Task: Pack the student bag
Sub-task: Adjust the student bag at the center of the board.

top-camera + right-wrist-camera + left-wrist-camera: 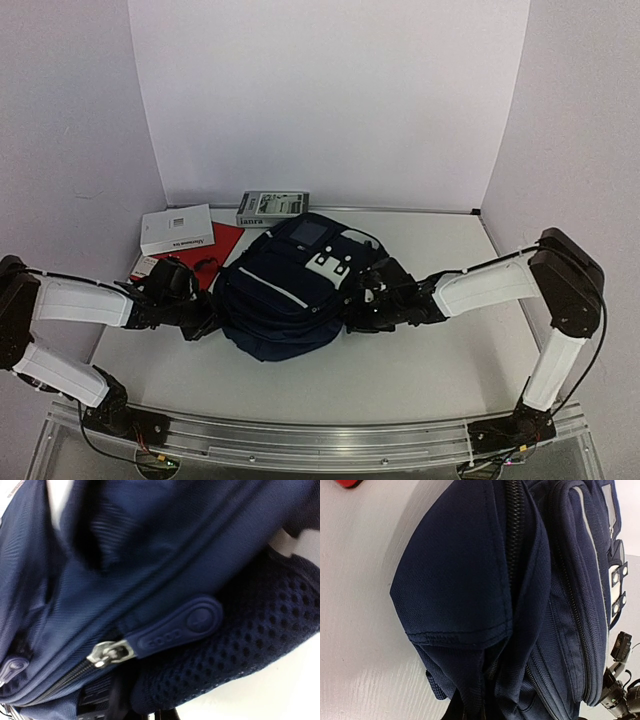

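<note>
Your navy student bag (285, 300) lies mid-tabletop (430, 370), front pocket up, flanked by both arms. Your left pincer (207, 322) is clamped on a fold of fabric at the bag's left edge. Your right pincer (356, 308) is closed tight against the right side, near a rubber zipper pull (175, 629), though you cannot tell whether it grips anything

3 views sharing the student bag (285, 300)
Top external looks down from behind the arms (80, 300); both wrist cameras press close, 1 at each side.
</note>
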Motion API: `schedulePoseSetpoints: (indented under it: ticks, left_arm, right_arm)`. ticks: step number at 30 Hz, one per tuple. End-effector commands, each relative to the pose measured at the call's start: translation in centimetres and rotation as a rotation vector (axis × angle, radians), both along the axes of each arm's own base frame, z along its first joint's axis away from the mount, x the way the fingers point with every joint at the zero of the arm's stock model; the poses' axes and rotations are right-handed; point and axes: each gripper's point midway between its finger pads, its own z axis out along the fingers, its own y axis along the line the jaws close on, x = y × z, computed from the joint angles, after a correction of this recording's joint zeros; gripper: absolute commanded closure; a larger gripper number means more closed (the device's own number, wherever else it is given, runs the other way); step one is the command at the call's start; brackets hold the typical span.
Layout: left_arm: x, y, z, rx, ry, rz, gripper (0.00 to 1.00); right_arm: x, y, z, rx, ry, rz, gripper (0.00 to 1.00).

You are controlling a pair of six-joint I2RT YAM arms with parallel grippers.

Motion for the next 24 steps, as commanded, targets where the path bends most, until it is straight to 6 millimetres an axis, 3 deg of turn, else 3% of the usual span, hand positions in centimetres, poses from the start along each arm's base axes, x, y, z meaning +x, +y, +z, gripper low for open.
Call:
schedulePoseSetpoints:
  ticks: [1, 6, 9, 15, 20, 24]
  left_arm:
    - [4.8, -4.0, 9.4, -0.169, -0.289, -0.059, 1.00]
    - [6.9, -4.7, 13.0, -0.184, -0.382, -0.048, 1.00]
    - [7.8, -5.4, 13.7, -0.192, -0.401, -0.061, 1.00]
    - [10.4, -7.1, 12.7, -0.140, -0.414, -0.119, 1.00]
    - [13.4, -10.1, 11.6, -0.124, -0.454, -0.228, 1.00]
    - [15.8, -11.4, 10.4, -0.079, -0.493, -0.295, 1.00]
  right_arm:
    - [-2.7, 4.5, 7.0, 0.141, -0.105, 0.145, 1.00]
    - [-5.1, 6.7, 9.0, 0.163, -0.128, 0.217, 1.00]
    - [-5.5, 8.0, 9.7, 0.172, -0.137, 0.225, 1.00]
    - [-4.5, 8.6, 10.4, 0.213, -0.103, 0.112, 1.00]
    - [-4.9, 8.4, 8.4, 0.238, 0.007, 0.023, 0.99]
    - [-5.4, 9.1, 8.4, 0.272, 0.038, 0.044, 0.87]
